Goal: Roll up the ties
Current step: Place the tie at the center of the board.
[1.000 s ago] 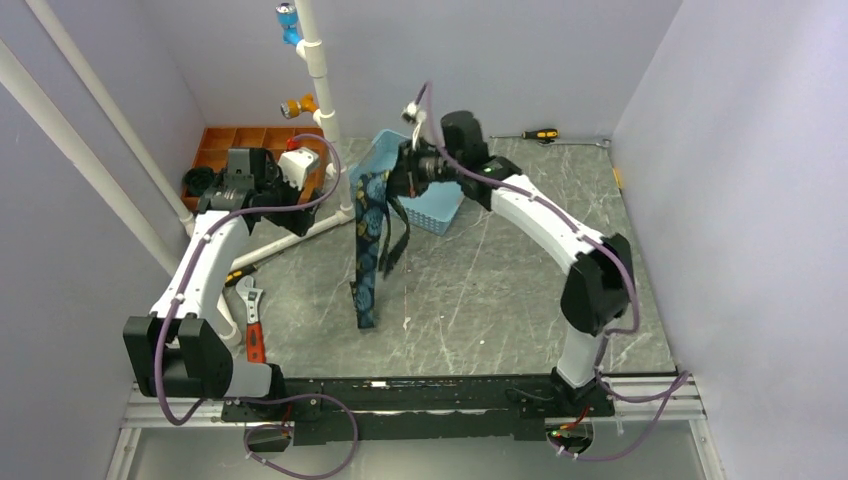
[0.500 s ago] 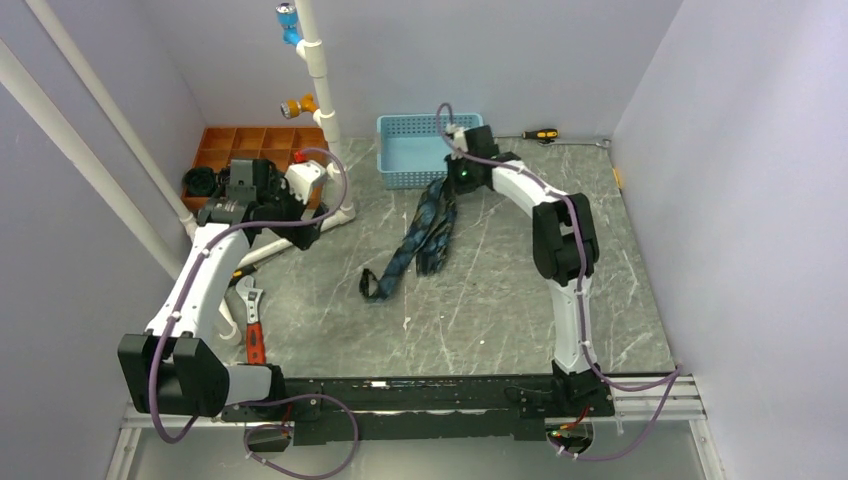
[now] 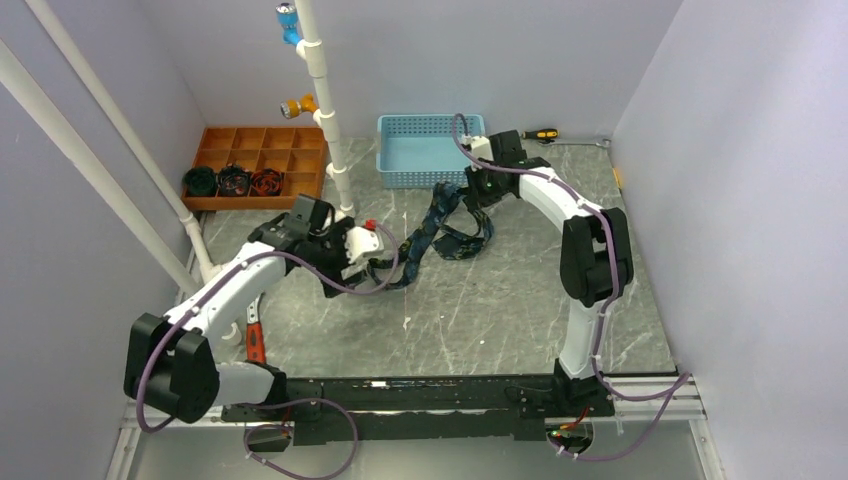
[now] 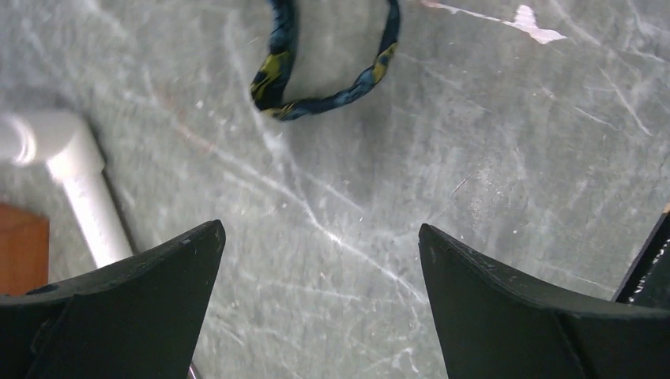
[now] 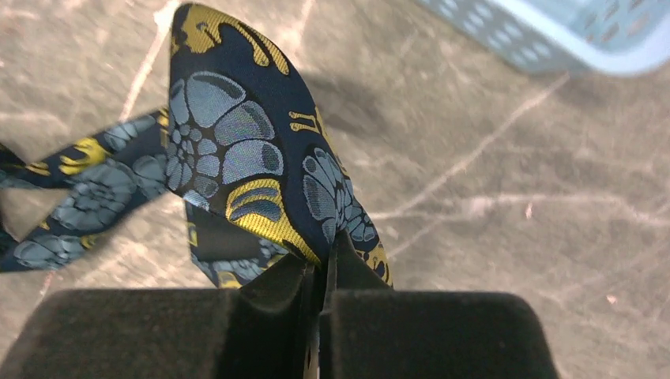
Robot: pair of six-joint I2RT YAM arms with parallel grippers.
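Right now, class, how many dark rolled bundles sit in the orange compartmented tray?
3, side by side in the orange compartmented tray's near row: left bundle, middle bundle, right bundle. None seems hidden.

left arm: white shells, black joints | right arm: same white links, black elbow | cables: purple, looped along both | left fingers: black wedges

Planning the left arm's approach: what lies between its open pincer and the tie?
Only bare grey tabletop, in the left wrist view, between the left pincer and the tie; the white pipe lies aside.
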